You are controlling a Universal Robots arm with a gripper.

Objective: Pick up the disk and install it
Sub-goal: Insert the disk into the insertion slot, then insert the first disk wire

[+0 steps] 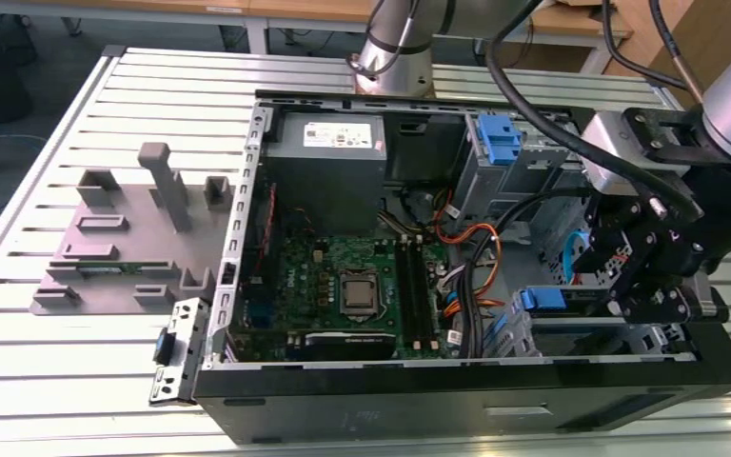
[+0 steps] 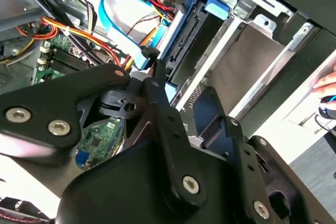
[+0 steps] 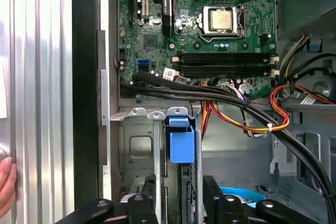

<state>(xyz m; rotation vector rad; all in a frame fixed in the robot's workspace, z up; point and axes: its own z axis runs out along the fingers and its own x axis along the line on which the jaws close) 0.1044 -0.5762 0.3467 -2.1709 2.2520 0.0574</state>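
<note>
Gripper [image 1: 639, 286] is seen at four o'clock in the exterior view, over a computer case [image 1: 467, 409] on a slatted table [image 1: 49, 381]; its grip cannot be told. In the second wrist view the blue-railed disk [image 2: 184, 38] [image 3: 181, 145] is stood edgewise in the drive cage [image 3: 131, 153].

A person's hand [image 3: 4, 184] is cut by the edge.

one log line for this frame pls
phase: install | gripper: over drive cage, exterior view's right | disk: on edge in cage below gripper | contact: unclear
</note>
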